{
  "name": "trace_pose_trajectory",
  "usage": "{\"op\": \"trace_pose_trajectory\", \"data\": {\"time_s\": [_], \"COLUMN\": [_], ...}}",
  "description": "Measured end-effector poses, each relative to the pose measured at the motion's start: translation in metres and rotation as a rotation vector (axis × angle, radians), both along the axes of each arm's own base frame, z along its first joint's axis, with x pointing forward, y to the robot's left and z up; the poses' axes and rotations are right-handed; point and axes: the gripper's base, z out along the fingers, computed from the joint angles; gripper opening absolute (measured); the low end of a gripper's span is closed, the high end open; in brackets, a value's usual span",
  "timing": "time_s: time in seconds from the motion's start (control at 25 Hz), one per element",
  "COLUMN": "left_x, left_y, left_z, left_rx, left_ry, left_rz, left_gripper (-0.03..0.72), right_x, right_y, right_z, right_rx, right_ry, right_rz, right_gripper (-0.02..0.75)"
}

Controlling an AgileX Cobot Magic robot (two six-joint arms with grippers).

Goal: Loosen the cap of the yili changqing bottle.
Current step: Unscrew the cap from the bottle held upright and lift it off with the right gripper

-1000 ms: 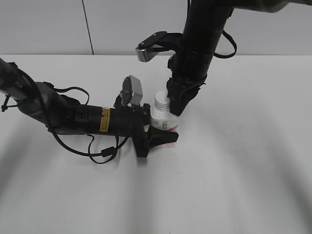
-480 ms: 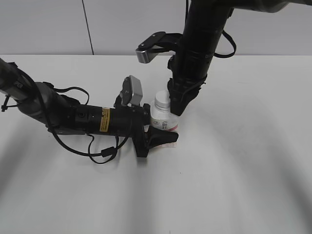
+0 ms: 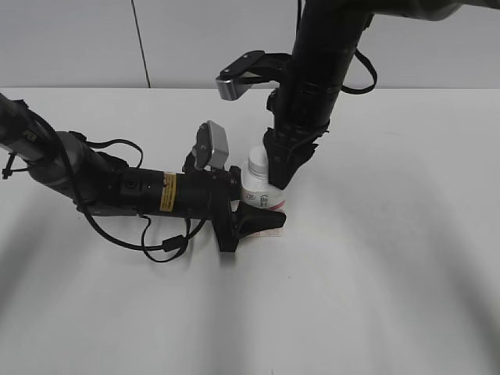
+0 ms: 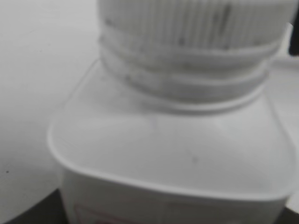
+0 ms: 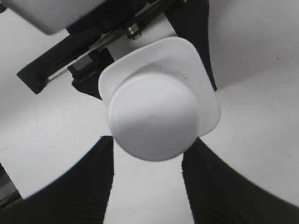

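Note:
The small white yili changqing bottle (image 3: 262, 200) with its pink-red label stands on the white table. My left gripper (image 3: 248, 206) lies low along the table and is shut on the bottle's body. The left wrist view is filled by the bottle's shoulder (image 4: 173, 144) and the ribbed white cap (image 4: 187, 23). My right gripper (image 3: 279, 170) comes straight down onto the cap (image 3: 255, 159). In the right wrist view its two black fingers (image 5: 93, 182) are opening on either side of the round cap (image 5: 152, 116), with the squarish bottle shoulder (image 5: 198, 79) below it.
The left arm (image 3: 133, 191) with its cables stretches across the table from the left. The right arm (image 3: 320, 62) stands upright behind the bottle, its wrist camera (image 3: 238, 78) jutting left. A grey wall runs behind the white table (image 3: 391, 258).
My right gripper has opened wider at the cap. The bottle and left gripper have stayed in place.

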Motion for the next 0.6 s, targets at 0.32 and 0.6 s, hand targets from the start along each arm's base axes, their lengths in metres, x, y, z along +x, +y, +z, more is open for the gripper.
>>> {"op": "trace_pose_trajectory", "data": {"time_s": [0.32, 0.6], "left_x": [0.000, 0.000], "left_y": [0.000, 0.000], "left_z": [0.000, 0.000], "left_rx": [0.001, 0.001], "left_ry": [0.000, 0.000], "left_rz": [0.000, 0.000], "left_gripper": [0.405, 0.405], "right_x": [0.002, 0.004], "right_y": [0.003, 0.006], "right_z": [0.004, 0.011], "right_rx": [0.031, 0.052], "right_ry": [-0.011, -0.011], "right_rz": [-0.036, -0.092], "right_gripper": [0.462, 0.464]}}
